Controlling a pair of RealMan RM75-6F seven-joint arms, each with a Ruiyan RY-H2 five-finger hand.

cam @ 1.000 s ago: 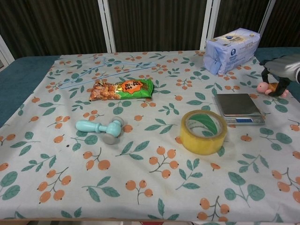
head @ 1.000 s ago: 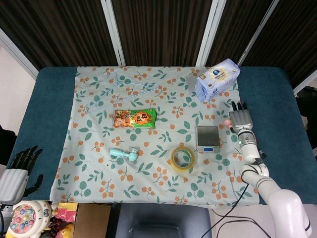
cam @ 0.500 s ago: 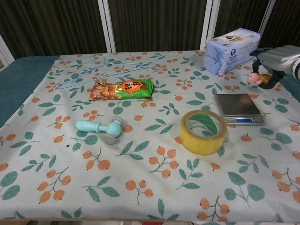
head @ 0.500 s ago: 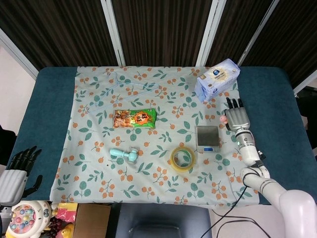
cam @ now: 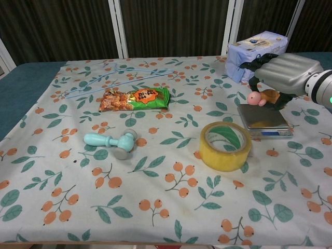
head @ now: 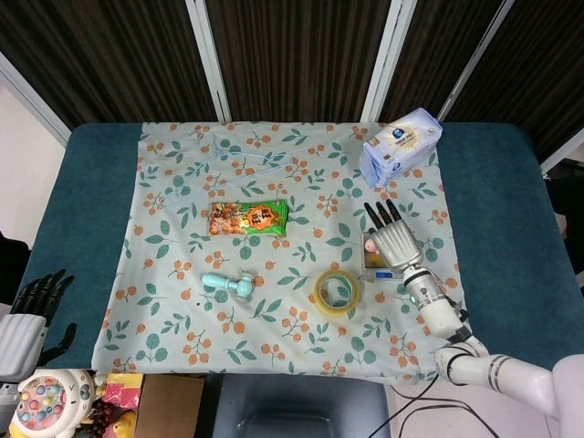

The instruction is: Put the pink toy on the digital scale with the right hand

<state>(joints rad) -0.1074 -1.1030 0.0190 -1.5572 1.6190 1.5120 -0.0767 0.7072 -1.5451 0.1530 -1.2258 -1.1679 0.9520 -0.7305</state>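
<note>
My right hand (head: 394, 241) hovers over the silver digital scale (head: 384, 272) and covers most of it in the head view. In the chest view the right hand (cam: 287, 71) grips the pink toy (cam: 254, 98), a small pink figure with an orange part. The toy hangs just above the scale (cam: 263, 118), over its back left corner, apart from the platform. Seen from the head, the pink toy (head: 370, 245) peeks out at the hand's left side. At the table's bottom left corner my left hand (head: 35, 308) hovers with fingers apart, holding nothing.
A yellow tape roll (cam: 224, 145) stands just in front and left of the scale. A blue-white pack (cam: 257, 47) lies behind it. A snack bag (cam: 135, 98), a teal toy hammer and a blue hanger (cam: 116, 77) lie further left on the floral cloth.
The right hand has carried the pink toy leftward and toward me, from beside the scale's right edge to over the scale. The left hand has stayed put.
</note>
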